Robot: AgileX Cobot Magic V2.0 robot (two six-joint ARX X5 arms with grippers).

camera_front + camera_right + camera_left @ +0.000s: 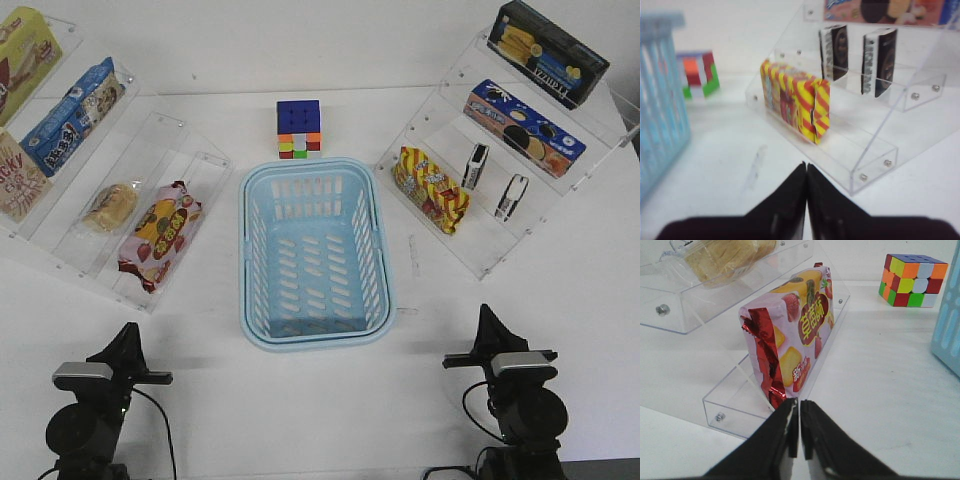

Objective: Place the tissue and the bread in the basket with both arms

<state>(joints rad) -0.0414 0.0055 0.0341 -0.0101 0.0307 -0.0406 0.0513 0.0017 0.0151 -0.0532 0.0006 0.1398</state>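
Black left pincer (799, 427) and right pincer (806, 192), both pressed together, sit well short of bread (110, 206) and tissue (476, 166).

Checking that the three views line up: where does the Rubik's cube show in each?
Front view: the Rubik's cube sits top centre, just behind the basket.
Left wrist view: upper right corner, beside the basket's blue wall.
Right wrist view: blurred, at the left, next to the basket wall.
Shared landmark: the basket.
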